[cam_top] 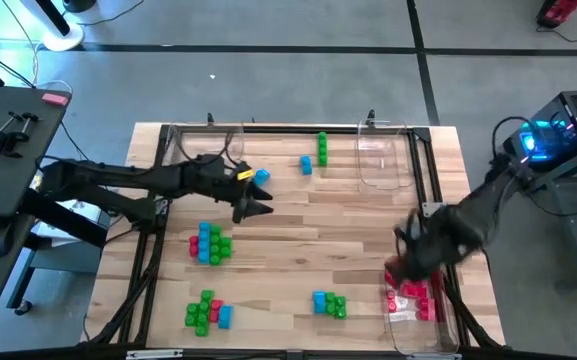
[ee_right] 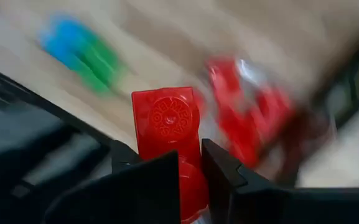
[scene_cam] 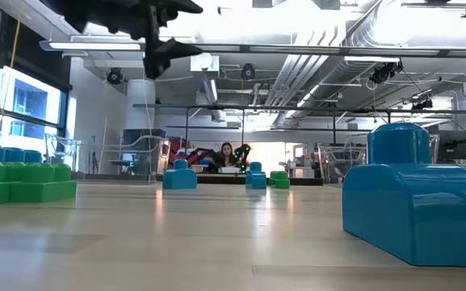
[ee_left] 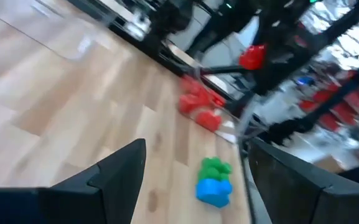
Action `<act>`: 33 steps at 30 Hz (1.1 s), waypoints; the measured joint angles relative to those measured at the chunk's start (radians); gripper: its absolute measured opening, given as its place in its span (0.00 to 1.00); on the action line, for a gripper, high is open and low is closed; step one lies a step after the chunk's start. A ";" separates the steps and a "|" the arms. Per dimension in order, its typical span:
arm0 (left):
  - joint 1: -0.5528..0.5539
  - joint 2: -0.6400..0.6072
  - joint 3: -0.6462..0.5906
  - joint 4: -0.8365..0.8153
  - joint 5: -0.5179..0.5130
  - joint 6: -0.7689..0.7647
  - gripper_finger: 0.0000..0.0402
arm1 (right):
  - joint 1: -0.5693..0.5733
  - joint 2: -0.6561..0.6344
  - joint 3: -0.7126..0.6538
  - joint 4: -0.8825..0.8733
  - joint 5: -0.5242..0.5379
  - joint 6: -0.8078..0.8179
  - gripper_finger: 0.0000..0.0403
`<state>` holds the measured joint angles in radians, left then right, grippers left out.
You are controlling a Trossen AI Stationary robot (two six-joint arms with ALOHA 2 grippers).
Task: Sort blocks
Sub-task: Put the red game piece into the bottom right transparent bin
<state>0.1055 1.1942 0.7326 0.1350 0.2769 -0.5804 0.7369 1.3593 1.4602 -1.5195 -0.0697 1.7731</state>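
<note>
Blocks [cam_top: 209, 243]: small studded bricks, green, light blue and red, in clusters along the bench's [cam_top: 298, 235] near-left and near-middle; more toward the far edge. Left gripper [cam_top: 258, 205]: fingers wide, empty, above bench centre-left. Right gripper [ee_right: 188, 180]: fingers clamped on a red block [ee_right: 170, 134], over the red-filled tray [cam_top: 418, 305] at the near-right corner.

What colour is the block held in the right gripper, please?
Red; the block shows best in the right wrist view.

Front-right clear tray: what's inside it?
The front-right tray holds a pile of red blocks. The right gripper, shut on another red block, hangs over the pile and covers its far end, so a count isn't possible.
</note>
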 joint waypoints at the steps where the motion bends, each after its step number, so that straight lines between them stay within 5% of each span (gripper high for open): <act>1: -0.001 0.018 0.000 0.018 0.023 -0.009 0.67 | 0.043 0.000 -0.041 0.009 -0.042 0.048 0.01; 6: 0.000 0.071 0.000 0.093 0.098 -0.063 0.67 | 0.162 0.002 -0.248 0.219 -0.251 0.164 0.01; 10: 0.000 0.065 0.000 0.121 0.107 -0.072 0.67 | 0.192 0.002 -0.351 0.367 -0.181 0.179 0.05; 19: 0.012 0.017 0.000 0.125 0.108 -0.102 0.67 | 0.163 0.001 -0.350 0.406 -0.236 -0.109 0.41; 22: 0.012 -0.006 0.000 0.124 0.178 -0.158 0.67 | 0.151 0.001 -0.302 0.411 -0.250 -0.242 0.50; 28: -0.068 -0.093 0.001 -0.023 0.328 -0.285 0.67 | 0.011 0.000 -0.219 0.532 0.092 -0.528 0.54; 33: -0.272 -0.200 0.001 -0.515 0.191 -0.399 0.67 | -0.205 0.003 -0.218 0.666 0.214 -0.814 0.55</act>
<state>-0.1666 0.9947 0.7338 -0.3802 0.4678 -0.9791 0.5316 1.3624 1.2423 -0.8536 0.1442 0.9596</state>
